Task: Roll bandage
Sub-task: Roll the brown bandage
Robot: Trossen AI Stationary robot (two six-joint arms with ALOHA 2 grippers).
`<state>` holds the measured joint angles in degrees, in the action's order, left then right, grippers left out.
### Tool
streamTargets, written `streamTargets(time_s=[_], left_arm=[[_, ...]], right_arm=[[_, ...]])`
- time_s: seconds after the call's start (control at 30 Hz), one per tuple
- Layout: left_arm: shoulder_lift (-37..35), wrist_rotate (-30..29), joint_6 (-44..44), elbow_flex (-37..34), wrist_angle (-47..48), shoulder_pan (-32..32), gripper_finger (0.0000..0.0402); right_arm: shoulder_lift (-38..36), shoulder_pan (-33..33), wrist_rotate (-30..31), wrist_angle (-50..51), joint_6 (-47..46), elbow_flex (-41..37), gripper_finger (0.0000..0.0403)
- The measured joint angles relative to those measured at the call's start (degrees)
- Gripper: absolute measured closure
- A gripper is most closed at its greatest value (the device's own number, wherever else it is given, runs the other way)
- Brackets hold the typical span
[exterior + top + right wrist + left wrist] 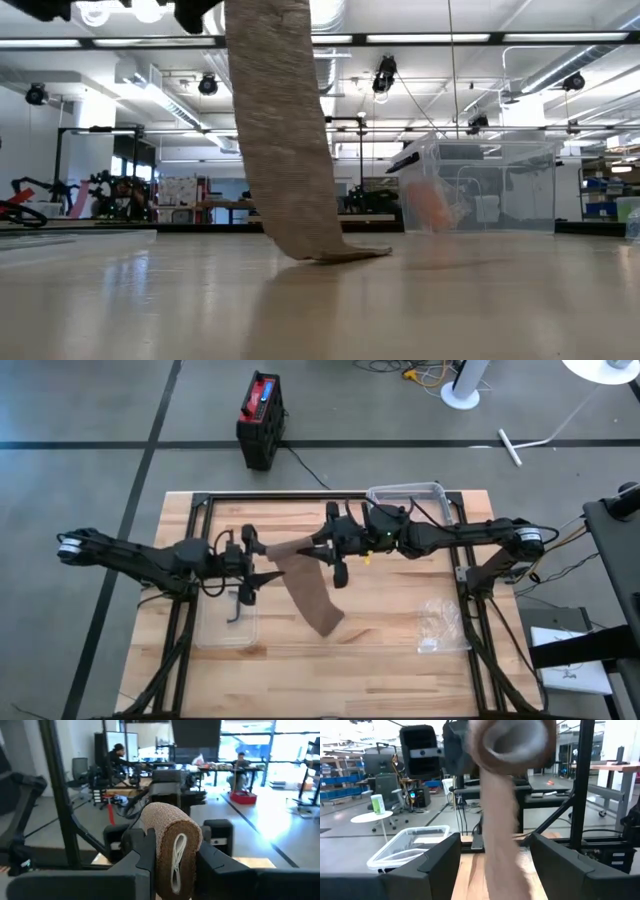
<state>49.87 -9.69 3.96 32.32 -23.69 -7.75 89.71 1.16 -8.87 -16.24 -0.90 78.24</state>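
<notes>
The brown bandage is partly rolled. Its roll [170,827] sits between the fingers of my right gripper [175,842], which is shut on it above the middle of the table [318,550]. From the roll a loose strip [285,140] hangs down, and its lower end [345,254] lies on the wooden table [400,660]. My left gripper [494,840] faces the roll from the table's left [265,562]. It is open, with one finger on either side of the hanging strip [500,845], apart from it. My right gripper pinches the roll by its curved sides [156,845] between the two fingers [142,857], which lie level and come from the table's right. The roll is lifted clear, one end face [177,857] toward the wrist. The strip hangs slack below it, its end on the table.
A clear plastic box [412,495] stands at the table's far edge and shows in the low view [480,190]. A clear tray [225,628] with a dark tool [238,605] lies near left, and a plastic bag [440,625] near right. A black and red case [262,415] is on the floor.
</notes>
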Motion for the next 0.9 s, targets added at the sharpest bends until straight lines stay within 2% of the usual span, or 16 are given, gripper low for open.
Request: streamTargets(time_s=[0.1, 0.23, 0.33, 0.57, 0.77, 0.9], left_arm=[[-0.25, 0.57, -0.55, 2.40, 2.07, 0.00, 0.0174], [-0.23, 6.36, -2.68, 5.88, 4.35, -0.02, 0.0164], [-0.05, 8.77, -3.59, 8.11, 5.35, -0.11, 0.0153], [-0.54, 9.29, -7.10, 12.86, 8.36, -0.11, 0.0139], [-0.17, 9.38, -11.71, 16.91, 13.07, -0.11, 0.0139], [0.45, 9.31, -10.27, 17.72, 13.07, -0.11, 0.0137]], right_arm=[[0.00, -0.16, -0.60, -0.48, 2.84, 0.00, 0.0345], [-0.02, -0.14, -0.93, -2.71, 7.95, 0.00, 0.0351], [-0.02, -0.10, -3.69, -4.09, 10.82, 0.00, 0.0346], [-0.02, -0.14, -6.53, -5.35, 16.40, 0.00, 0.0351], [-0.02, -0.10, -6.60, -5.52, 20.91, 0.00, 0.0346], [-0.02, 0.00, -6.58, -5.55, 22.27, 0.00, 0.0351]])
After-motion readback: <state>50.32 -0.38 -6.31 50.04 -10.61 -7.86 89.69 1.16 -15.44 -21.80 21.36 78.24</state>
